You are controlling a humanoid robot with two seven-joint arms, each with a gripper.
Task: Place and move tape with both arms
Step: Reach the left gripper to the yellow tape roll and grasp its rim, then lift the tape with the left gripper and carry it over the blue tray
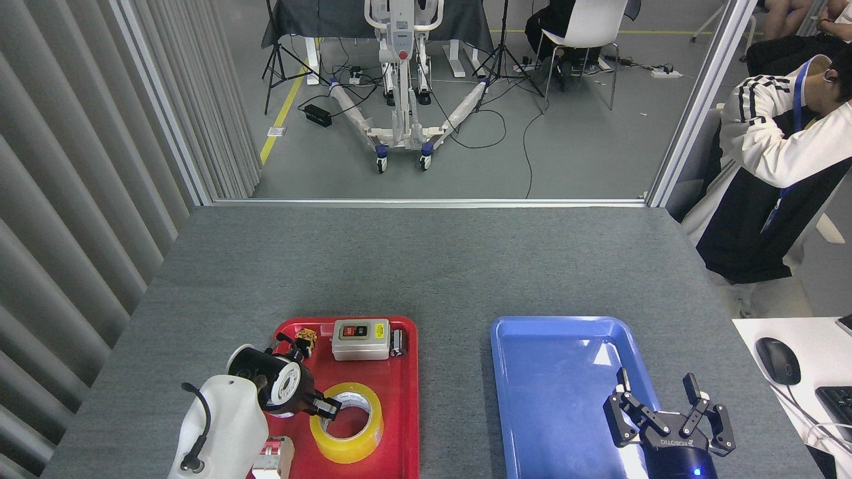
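Note:
The tape (347,452), a yellow roll with a white printed core, lies flat at the near end of the red tray (411,406). My left gripper (327,408) comes in from the left and points down and to the right. Its dark fingertips sit at the roll's left rim, by the core's edge. I cannot make out their spread, or whether they clamp the roll. My right gripper (657,394) stands open above the near right part of the blue tray (552,366), fingers pointing away from me, with nothing between them.
A grey switch box (360,339), a small yellow-black part (305,336) and a small dark cylinder (398,342) lie at the red tray's far end. A white-red breaker (274,458) sits near its front corner. A person (765,173) sits at the table's right, with a mouse (777,360) nearby.

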